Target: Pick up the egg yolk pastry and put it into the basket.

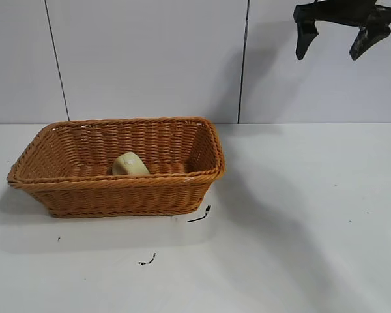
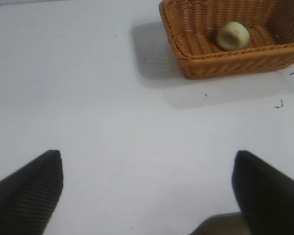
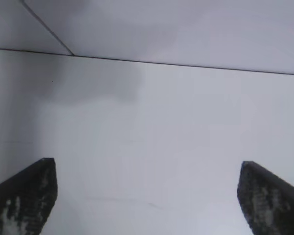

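Exterior view: one basket sits left of centre on the white table. One egg yolk pastry lies inside it, on the basket floor near the front wall, roughly mid-length. My right gripper hangs high in the upper right of the frame, in front of the wall, well apart from the basket; its two fingers are spread wide with nothing between them. My left gripper does not appear in this view. Two small black marks on the table: one just beside the basket's front right corner, one nearer the lower edge.

Left wrist view: this is the only view that shows my left gripper. Its two dark fingers sit at the lower corners, far apart, holding nothing, bare table between them. The basket is at upper right, cut by the frame edge, with the pastry inside. Both black marks show again at the right edge.

Right wrist view: no basket, no pastry here. Only my right gripper's two fingers at the lower corners, wide open and empty, over bare table, with the wall above.
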Action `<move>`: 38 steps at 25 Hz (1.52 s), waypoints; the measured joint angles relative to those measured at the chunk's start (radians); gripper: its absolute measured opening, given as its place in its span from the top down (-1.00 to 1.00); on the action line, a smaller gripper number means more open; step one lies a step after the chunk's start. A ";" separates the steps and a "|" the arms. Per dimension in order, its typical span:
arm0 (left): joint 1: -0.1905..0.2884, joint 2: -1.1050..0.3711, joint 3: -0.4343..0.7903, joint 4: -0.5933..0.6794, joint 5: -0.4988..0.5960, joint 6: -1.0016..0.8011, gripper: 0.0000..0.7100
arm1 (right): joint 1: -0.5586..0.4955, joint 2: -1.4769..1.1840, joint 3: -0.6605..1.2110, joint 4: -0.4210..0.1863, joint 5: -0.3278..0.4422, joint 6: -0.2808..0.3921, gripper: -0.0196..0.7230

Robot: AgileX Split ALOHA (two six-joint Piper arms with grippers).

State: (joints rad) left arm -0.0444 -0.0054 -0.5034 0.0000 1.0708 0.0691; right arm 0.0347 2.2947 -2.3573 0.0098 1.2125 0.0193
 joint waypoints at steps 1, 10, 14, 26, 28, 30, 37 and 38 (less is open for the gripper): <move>0.000 0.000 0.000 0.000 0.000 0.000 -0.96 | 0.000 -0.029 0.038 0.000 0.000 -0.004 -0.92; 0.000 0.000 0.000 0.000 0.000 0.000 -0.96 | 0.000 -0.457 0.544 0.000 -0.001 -0.012 -0.92; 0.000 0.000 0.000 0.000 0.000 0.000 -0.96 | 0.000 -0.710 0.820 0.005 -0.002 -0.012 -0.92; 0.000 0.000 0.000 0.000 0.000 0.000 -0.96 | 0.000 -1.564 1.595 0.007 -0.070 -0.001 -0.92; 0.000 0.000 0.000 0.000 0.000 0.000 -0.96 | 0.000 -1.705 1.685 0.007 -0.126 0.000 -0.92; 0.000 0.000 0.000 0.000 0.000 0.000 -0.96 | 0.000 -1.838 1.768 0.006 -0.173 0.000 -0.92; 0.000 0.000 0.000 0.000 0.000 0.000 -0.96 | 0.000 -2.178 1.868 0.004 -0.181 -0.012 -0.92; 0.000 0.000 0.000 0.000 0.000 0.000 -0.96 | 0.000 -2.203 1.868 0.004 -0.181 -0.012 -0.92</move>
State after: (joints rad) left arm -0.0444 -0.0054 -0.5034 0.0000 1.0708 0.0691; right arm 0.0347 0.0913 -0.4890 0.0136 1.0313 0.0076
